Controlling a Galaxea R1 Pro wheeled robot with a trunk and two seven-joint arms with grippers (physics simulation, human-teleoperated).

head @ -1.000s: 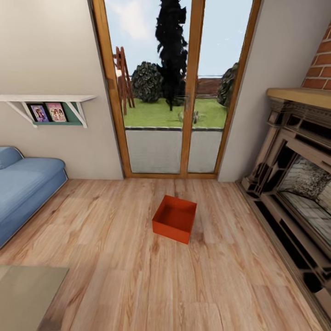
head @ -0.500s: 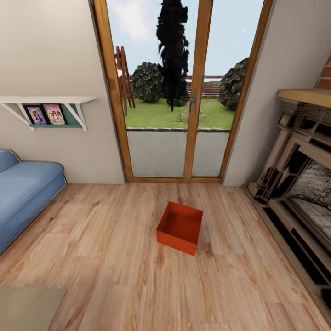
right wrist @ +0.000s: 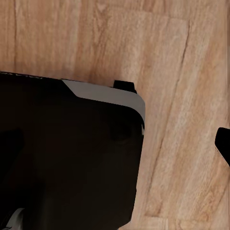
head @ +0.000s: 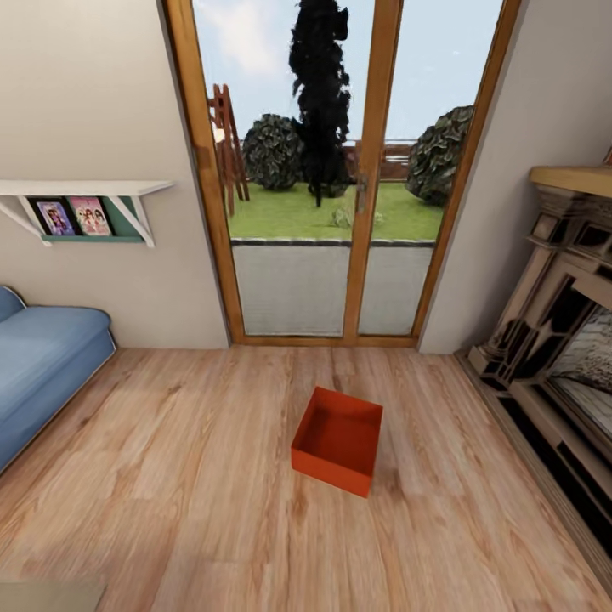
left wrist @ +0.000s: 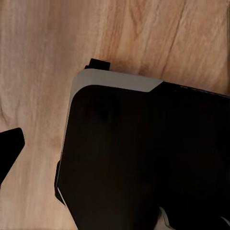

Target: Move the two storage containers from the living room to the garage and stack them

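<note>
Red-orange plastic was the first thing I noticed: one storage container (head: 338, 440) stood open side up on the light wood floor (head: 187, 476) of the living room, in the middle of the head view, a little turned against the planks. Behind it were the wood-framed glass doors (head: 331, 170), to the left the blue sofa (head: 42, 365), to the right the fireplace (head: 552, 357). I saw one container here; where the second stood, I could not tell. Both wrist views looked down at the planks and at the dark body of the robot's base (left wrist: 143, 158), so I could not tell if the jaws of either arm were apart or together. I judged the task was hardly begun, with the approach to the container in hand. The danger I saw: driving too near could make the base push the light bin away, toward the doors, and a crooked approach would leave the arms meeting its walls unevenly.
</note>
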